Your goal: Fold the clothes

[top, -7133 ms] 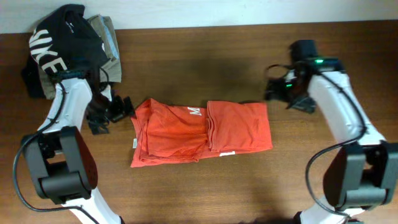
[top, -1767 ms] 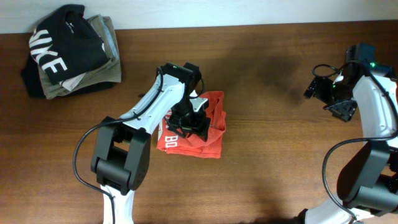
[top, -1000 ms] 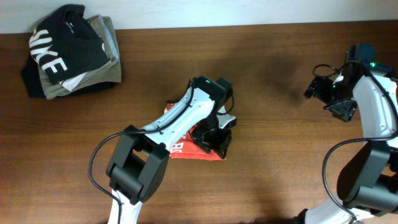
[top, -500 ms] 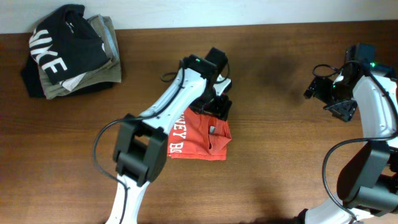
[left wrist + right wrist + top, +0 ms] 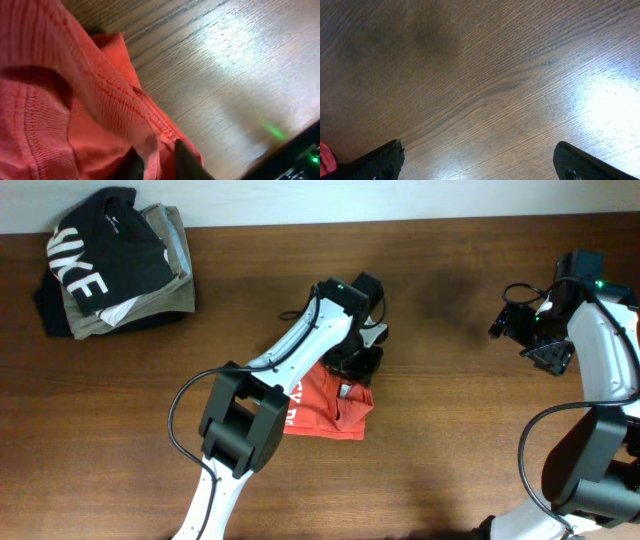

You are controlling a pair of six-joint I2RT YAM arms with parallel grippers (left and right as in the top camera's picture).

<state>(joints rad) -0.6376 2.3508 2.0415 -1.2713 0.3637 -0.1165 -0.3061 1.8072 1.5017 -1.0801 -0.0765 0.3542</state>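
The clothes (image 5: 325, 405), a red-orange T-shirt with white lettering, lie folded into a small bundle at mid-table. My left gripper (image 5: 360, 362) is down on the bundle's upper right edge. In the left wrist view the ribbed red fabric (image 5: 75, 100) fills the left half, and a raised fold of its hem sits not yet pinched in my left gripper (image 5: 159, 162), between two dark fingertips (image 5: 186, 159). My right gripper (image 5: 503, 328) hovers far to the right above bare wood. Its fingers (image 5: 380, 159) stand wide apart with nothing between them, and a sliver of the red shirt (image 5: 324, 156) shows at the frame's left edge.
A black garment with large white letters (image 5: 95, 250) lies on olive-grey folded garments (image 5: 165, 240) at the back left corner. The wooden table (image 5: 450, 450) ends at its far edge along the top of the overhead view.
My left gripper has moved a long way right onto the bundle's upper right edge and is closing on a fold of fabric. The right arm has moved further right.
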